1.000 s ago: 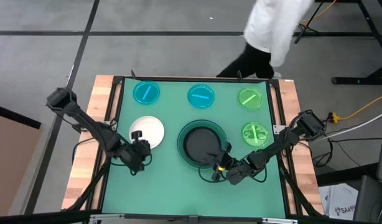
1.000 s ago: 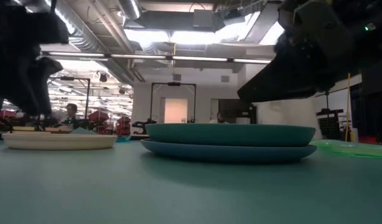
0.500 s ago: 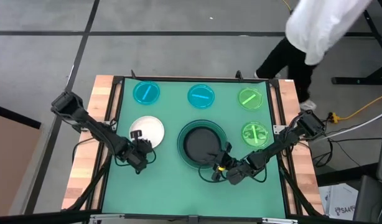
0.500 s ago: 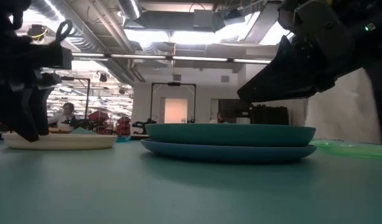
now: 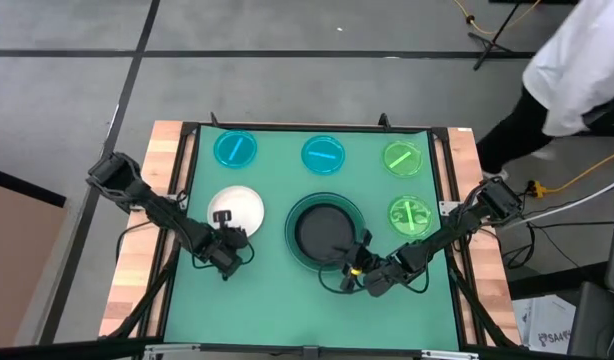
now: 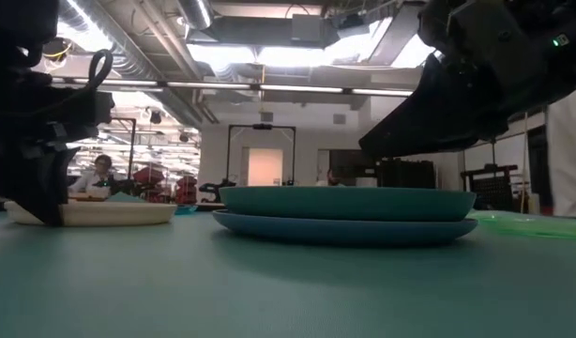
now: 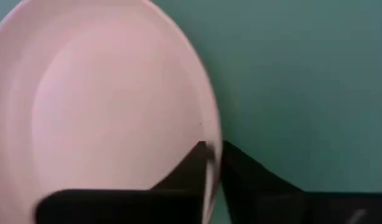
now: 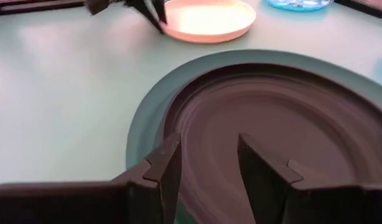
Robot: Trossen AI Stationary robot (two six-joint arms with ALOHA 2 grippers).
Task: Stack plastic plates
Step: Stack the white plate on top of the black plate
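Left pincer pinching the white plate's rim

The left pincer (image 7: 213, 165) was narrow on the white plate (image 5: 237, 210) near the counter's (image 5: 257, 310) left edge; that thin grip could slip. The right pincer (image 8: 206, 165) was wide by one teal plate (image 5: 327, 232) and one black plate (image 5: 323, 232), holding nothing. Two cyan (image 5: 235, 150), two green (image 5: 402, 158).

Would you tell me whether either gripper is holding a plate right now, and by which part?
The left gripper pinches the white plate by its rim, one finger each side. The right gripper is open above the black plate, holding nothing.
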